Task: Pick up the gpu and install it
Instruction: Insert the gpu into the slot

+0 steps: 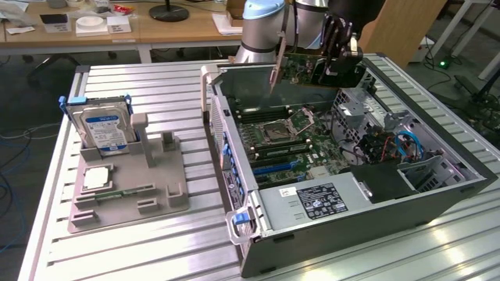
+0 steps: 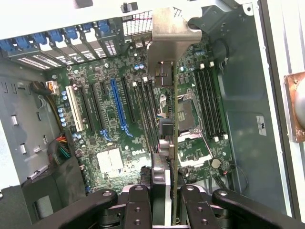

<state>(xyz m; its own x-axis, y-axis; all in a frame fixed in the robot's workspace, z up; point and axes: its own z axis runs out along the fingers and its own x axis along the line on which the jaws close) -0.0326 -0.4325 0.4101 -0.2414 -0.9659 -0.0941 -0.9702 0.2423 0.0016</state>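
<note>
Held the gpu (image 1: 301, 69) in the gripper (image 2: 167, 193), closed tight on the card's upper edge. Hung over the far end of the open case (image 1: 437, 193), above the motherboard (image 1: 308, 146) and apart from it, seated in no slot. Saw the card edge-on in the wrist view, a thin line with the silver bracket (image 2: 167, 43) at its far end, over the strip between the long slots and the CPU socket (image 2: 188, 114). Could not read the card's faces there, nor tell the slot beneath it; noted the blue slot (image 2: 116, 102) off to one side. Cropped the arm (image 1: 262, 23) and the gripper's upper part at the exterior view's top edge. Cropped a copper-coloured piece (image 2: 295, 107) at the wrist picture's border; could not make out what. Found on the table (image 1: 156, 252), toward the exterior view's left and well apart from the case, a grey fixture (image 1: 149, 175) with the hard drive (image 1: 105, 129) upright in it.
</note>
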